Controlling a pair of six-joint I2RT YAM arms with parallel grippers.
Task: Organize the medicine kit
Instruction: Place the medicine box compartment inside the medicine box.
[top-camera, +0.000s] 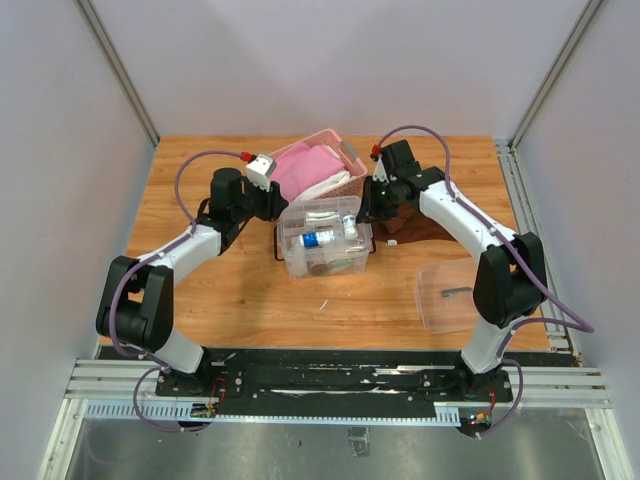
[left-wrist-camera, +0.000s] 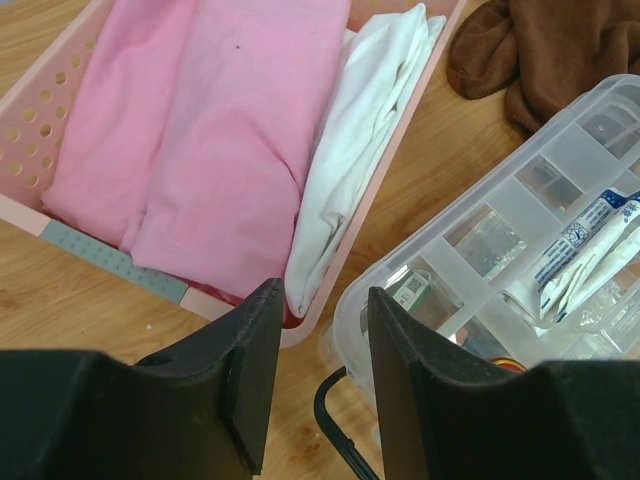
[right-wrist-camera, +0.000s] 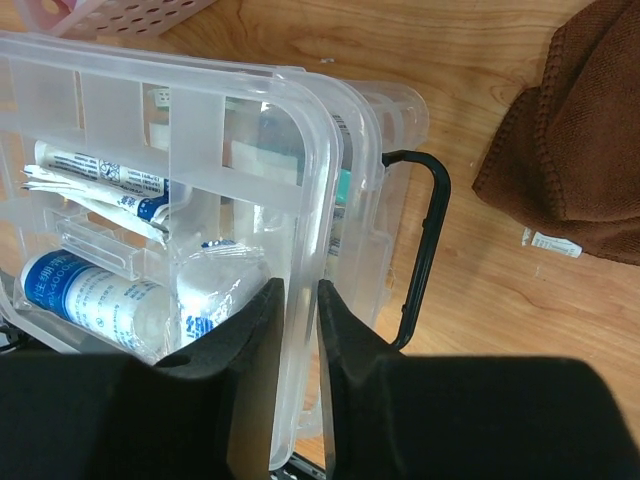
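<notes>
The medicine kit is a clear box in the middle of the table, with its divided clear tray resting on top. The tray holds a blue and white bottle and packets. My right gripper is closed on the tray's right rim, one finger inside and one outside. It appears at the box's right end. My left gripper is open at the box's left corner, above a black wire handle, holding nothing. The kit's lid lies apart at the right.
A pink slatted basket with pink cloth and white cloth stands right behind the kit. A brown cloth lies under the right arm. A small white scrap sits in front of the box.
</notes>
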